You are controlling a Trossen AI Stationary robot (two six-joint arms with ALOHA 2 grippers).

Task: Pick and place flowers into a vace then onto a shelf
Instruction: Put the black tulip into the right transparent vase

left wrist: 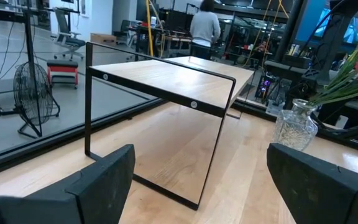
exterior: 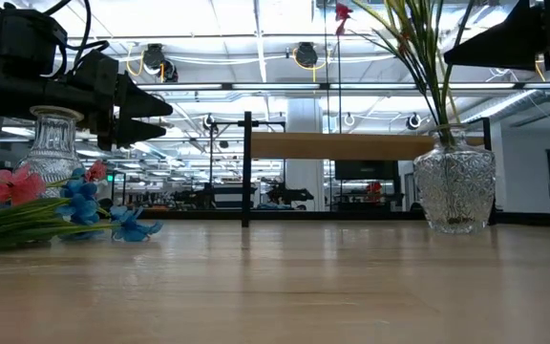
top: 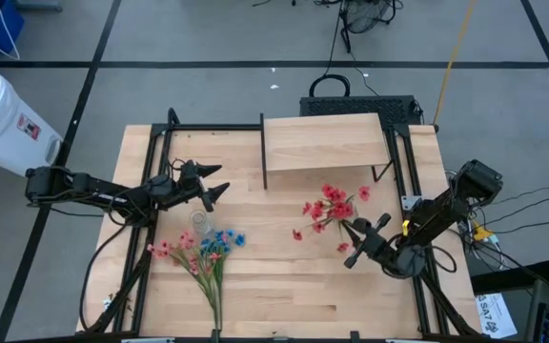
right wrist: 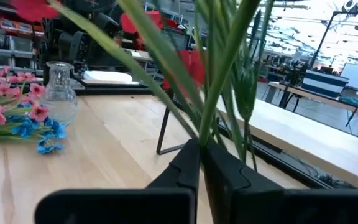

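Spread wide, the left gripper's (top: 215, 185) fingers hover near the left edge above an empty vase (top: 198, 222). Pink and blue flowers (top: 203, 250) lie beside it toward the front edge. Right gripper (top: 355, 233) pinches red flower stems (right wrist: 219, 93) in a second vase (exterior: 454, 188) before the shelf (top: 324, 142).

Wooden table (top: 284, 286) carries shelf (top: 324, 141), vases (top: 199, 221), flowers (top: 203, 252).

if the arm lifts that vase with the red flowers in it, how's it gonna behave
The vase looks like cut glass, so probably slippery and breakable. The red flowers rise tall and lean sideways, so it may tip easily.
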